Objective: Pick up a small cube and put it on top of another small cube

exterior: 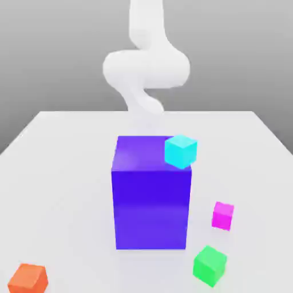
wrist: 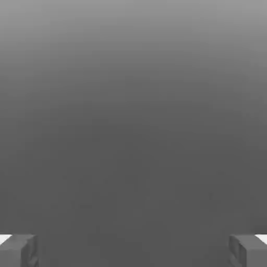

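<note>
On the white table [exterior: 68, 149] a tall blue-purple block [exterior: 150, 200] stands near the middle, with a cyan cube [exterior: 181, 151] at its upper corner on the exterior view's right. The small magenta cube [exterior: 222, 216] sits on the table to the block's right in that view, and the green cube [exterior: 209, 264] lies nearer the camera, apart from it. An orange cube [exterior: 27, 278] rests by the near left corner. The white arm [exterior: 146, 63] rises behind the block. The gripper [wrist: 133, 249] has its 2 fingers [wrist: 19, 249] spread wide with nothing between them.

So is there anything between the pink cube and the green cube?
No. In the exterior view, just bare white table lies between the pink cube and the green cube.
</note>
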Robot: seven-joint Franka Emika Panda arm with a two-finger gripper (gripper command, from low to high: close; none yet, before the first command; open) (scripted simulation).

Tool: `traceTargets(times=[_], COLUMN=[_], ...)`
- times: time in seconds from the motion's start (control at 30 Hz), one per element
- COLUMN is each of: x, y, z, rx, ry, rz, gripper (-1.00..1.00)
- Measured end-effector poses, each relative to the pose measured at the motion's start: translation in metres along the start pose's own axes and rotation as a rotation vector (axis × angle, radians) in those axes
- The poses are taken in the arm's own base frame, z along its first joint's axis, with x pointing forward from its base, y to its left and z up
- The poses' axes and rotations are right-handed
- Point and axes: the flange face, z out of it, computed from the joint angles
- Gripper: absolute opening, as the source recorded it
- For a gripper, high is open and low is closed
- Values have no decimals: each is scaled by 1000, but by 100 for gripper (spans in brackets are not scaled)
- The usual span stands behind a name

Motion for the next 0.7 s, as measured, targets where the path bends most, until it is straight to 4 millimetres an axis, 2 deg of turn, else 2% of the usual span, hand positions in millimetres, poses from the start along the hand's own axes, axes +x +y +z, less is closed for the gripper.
traceTargets(times=[0.07,0.17,0.27,0.37,0.5,0.6,0.63,0.7], x=[-26,-74,-134,-201,-299,-372,-382,-398], y=[-5,-7,-2,13,53,96,109,122], z=[53,122,181,230,278,296,302,313], rx=[-16,-39,-61,-85,-122,-150,-161,-165], ry=[-85,-204,-318,-431,-584,-696,-716,-733], rz=[-93,-234,-380,-536,-768,-963,-990,-1021], gripper=[0,0,0,0,0,0,0,0])
